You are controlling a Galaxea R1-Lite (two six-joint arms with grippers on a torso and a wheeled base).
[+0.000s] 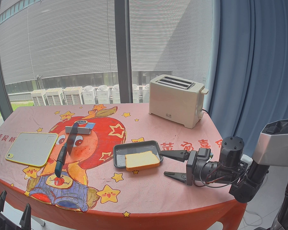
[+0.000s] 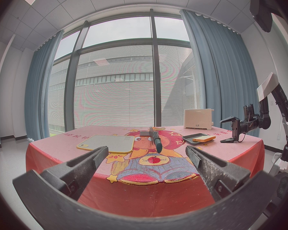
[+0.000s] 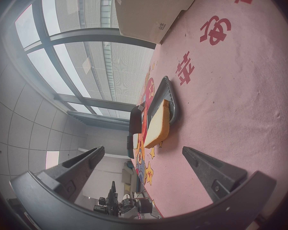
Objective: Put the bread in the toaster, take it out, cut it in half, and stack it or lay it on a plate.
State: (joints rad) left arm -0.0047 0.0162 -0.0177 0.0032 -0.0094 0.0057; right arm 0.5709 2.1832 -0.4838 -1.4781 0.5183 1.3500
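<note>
A: Head view first. Where is the right tool [image 1: 163, 163]?
B: Low over the desk [image 1: 169, 192], turned on its side. Its 2 fingers are spread wide with nothing between them. The bread [image 1: 142, 160], 1 slice, lies just ahead of its fingertips, close but not touching, across the near rim of a dark plate [image 1: 134, 146].
A: And the toaster [image 1: 174, 103]?
B: Farther back from that tool, upright by the window, its 2 slots facing up.
A: The left tool [image 1: 16, 198]?
B: At the desk's near edge, fingers pointing up, set wide and holding nothing. Beyond it lies a cutting board [image 1: 32, 148]. Just beside the board is a knife [image 1: 65, 150], blade propped on a small grey rest [image 1: 78, 130], handle toward the tool.
A: Left wrist view?
B: The left tool's fingers [image 2: 86, 163] gape wide, empty, short of the desk edge. The knife [image 2: 156, 139] lies straight ahead of the gap, with the cutting board [image 2: 107, 143] beside it. On the knife's other side are the plate, bread [image 2: 204, 138] and toaster [image 2: 198, 118], close to the right tool [image 2: 228, 130].
A: Right wrist view?
B: The right tool [image 3: 143, 149] is wide too, gripping nothing. The bread [image 3: 158, 125] sits right ahead of the gap, partly on the plate [image 3: 169, 96]. The toaster [image 3: 150, 10] stands well beyond.
</note>
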